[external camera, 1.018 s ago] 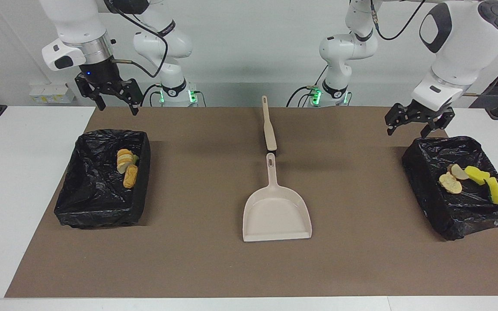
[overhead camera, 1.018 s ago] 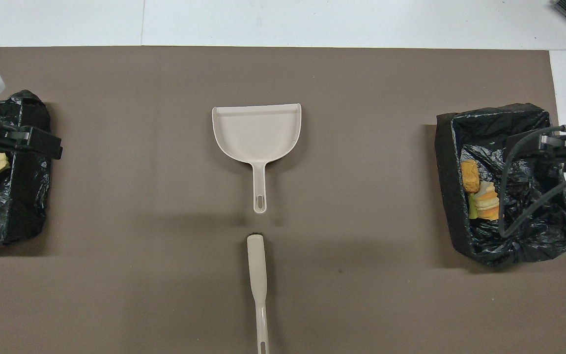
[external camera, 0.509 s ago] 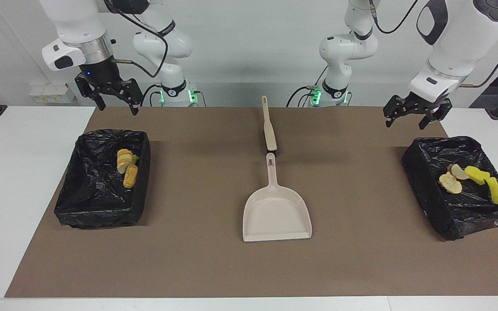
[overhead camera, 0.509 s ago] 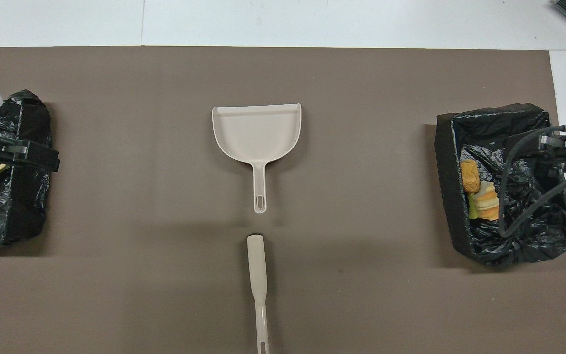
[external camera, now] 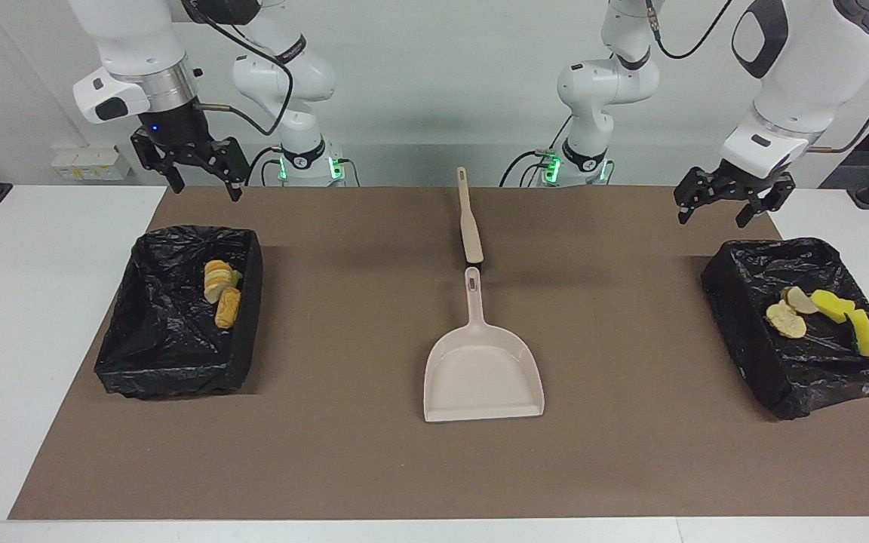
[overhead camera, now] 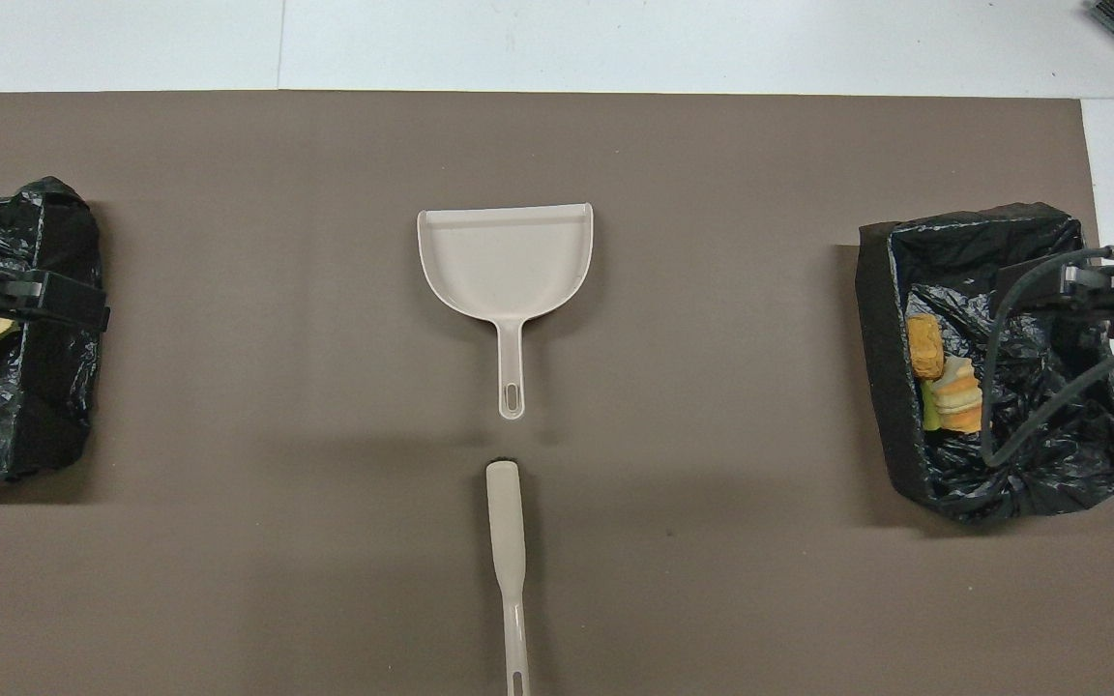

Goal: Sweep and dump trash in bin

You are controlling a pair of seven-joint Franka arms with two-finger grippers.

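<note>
trash in black bins, both grippers raised, open, empty

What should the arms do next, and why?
Probably nothing more than retreat: all visible scraps already lie in the two bins, the dustpan and brush lie idle on the mat, and the left gripper and right gripper hang open, empty.

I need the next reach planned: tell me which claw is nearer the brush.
Left, narrowly. The right claw hangs open above the table's edge near its bin, the left claw open near the other bin; the brush lies midway.
</note>
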